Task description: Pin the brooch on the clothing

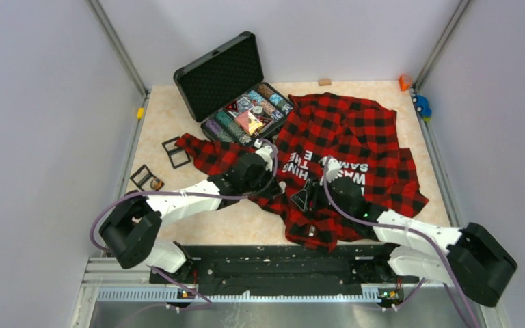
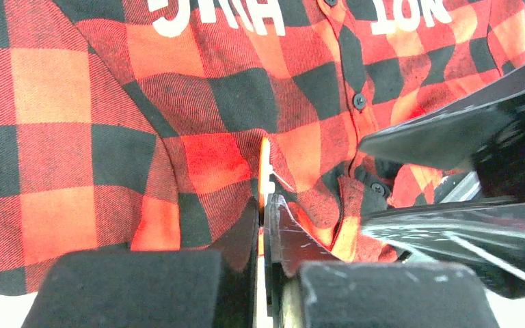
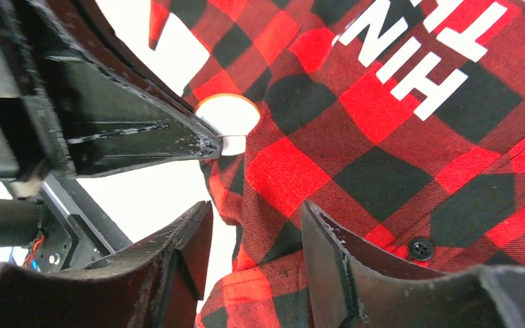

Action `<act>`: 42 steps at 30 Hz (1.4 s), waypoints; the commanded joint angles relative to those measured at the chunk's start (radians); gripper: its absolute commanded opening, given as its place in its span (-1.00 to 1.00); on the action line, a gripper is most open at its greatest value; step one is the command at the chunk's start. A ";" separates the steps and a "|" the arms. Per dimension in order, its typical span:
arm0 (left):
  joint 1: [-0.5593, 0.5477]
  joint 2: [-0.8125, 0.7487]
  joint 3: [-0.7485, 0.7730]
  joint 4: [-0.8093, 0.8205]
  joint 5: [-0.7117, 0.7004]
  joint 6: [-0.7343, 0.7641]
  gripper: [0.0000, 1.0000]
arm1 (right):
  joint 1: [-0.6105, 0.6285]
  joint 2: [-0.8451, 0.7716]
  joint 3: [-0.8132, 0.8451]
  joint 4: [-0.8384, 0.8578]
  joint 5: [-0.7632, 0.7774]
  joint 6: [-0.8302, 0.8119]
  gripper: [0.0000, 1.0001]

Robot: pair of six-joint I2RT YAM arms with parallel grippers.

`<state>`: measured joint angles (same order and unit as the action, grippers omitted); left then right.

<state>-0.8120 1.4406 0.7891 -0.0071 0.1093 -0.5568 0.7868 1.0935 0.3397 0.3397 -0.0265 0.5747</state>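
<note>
The clothing [image 1: 352, 137], a red-and-black checked shirt with white block lettering, lies crumpled on the middle and right of the table. It fills the left wrist view [image 2: 198, 102] and the right wrist view [image 3: 383, 137]. My left gripper [image 2: 265, 205] is shut on the brooch [image 2: 264, 164], a thin round disc with an orange rim, seen edge-on against the cloth. In the right wrist view the brooch [image 3: 227, 115] shows as a pale disc at the shirt's edge. My right gripper [image 3: 256, 249] is open, its fingers on either side of the shirt's front edge, close beside the left gripper [image 1: 277, 186].
An open black case [image 1: 222, 72] with rows of coloured poker chips stands at the back, left of the shirt. Two black square frames [image 1: 176, 152] lie at the left. Small toys [image 1: 420, 104] sit at the back right corner, and a small wooden block [image 1: 325, 81] lies by the back wall.
</note>
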 commanded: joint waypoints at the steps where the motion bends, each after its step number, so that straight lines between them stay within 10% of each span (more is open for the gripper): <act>1: 0.024 -0.052 -0.024 0.033 0.096 0.076 -1.00 | -0.014 -0.130 -0.034 -0.086 0.057 -0.045 0.07; 19: 0.098 -0.020 -0.043 0.095 0.520 0.251 -1.00 | -0.090 -0.110 -0.121 0.186 -0.183 -0.130 0.31; 42: 0.100 0.046 -0.037 0.127 0.608 0.261 -1.00 | -0.120 0.073 -0.093 0.344 -0.299 -0.108 0.29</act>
<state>-0.7139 1.4826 0.7425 0.0700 0.6720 -0.3111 0.6819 1.1465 0.1986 0.6025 -0.2974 0.4664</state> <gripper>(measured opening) 0.023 0.648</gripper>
